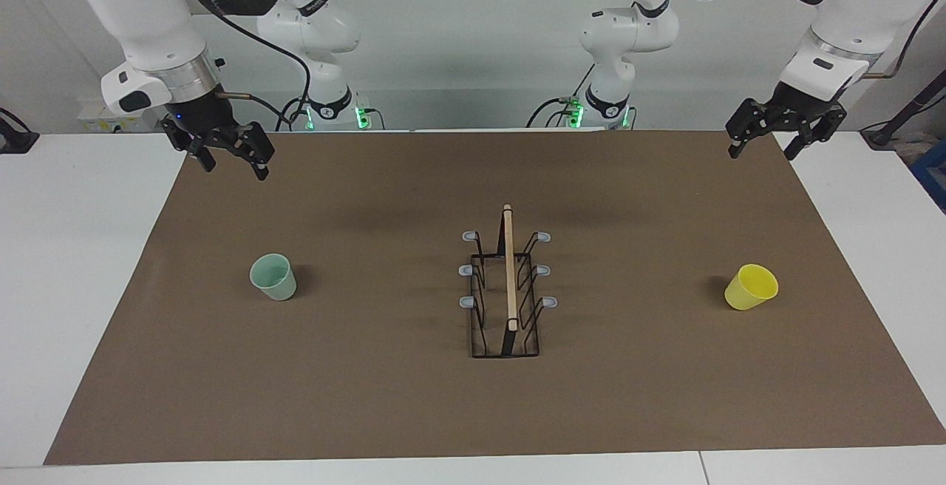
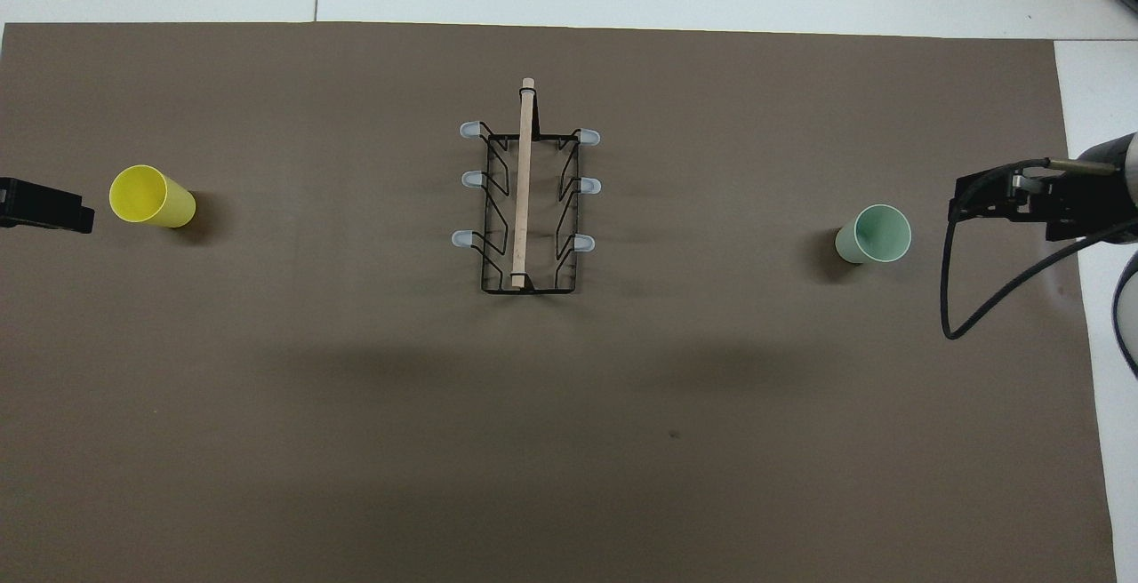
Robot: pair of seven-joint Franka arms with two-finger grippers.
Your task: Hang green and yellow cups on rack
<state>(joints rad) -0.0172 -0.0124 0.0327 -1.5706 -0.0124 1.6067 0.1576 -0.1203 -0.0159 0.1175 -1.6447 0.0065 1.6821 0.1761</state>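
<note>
— What's on the tabletop [image 1: 89,263]?

— A brown mat [image 1: 369,396] covers most of it. The rack [image 1: 507,293] stands mid-mat, all six prongs bare. The green cup [image 1: 273,277] sits upright toward the right arm's end, the yellow cup [image 1: 751,287] toward the left arm's end, also upright.

— And the arms?

— The right gripper [image 1: 225,151] hangs over the mat at its own end, fingers spread, holding nothing. The left gripper [image 1: 785,130] likewise, empty and open.

— How will the cups handle?

— Light, thin plastic, I'd guess; smooth, tapered, no handle. Pinch the wall at the rim, gently, then drop the mouth over a prong.
</note>
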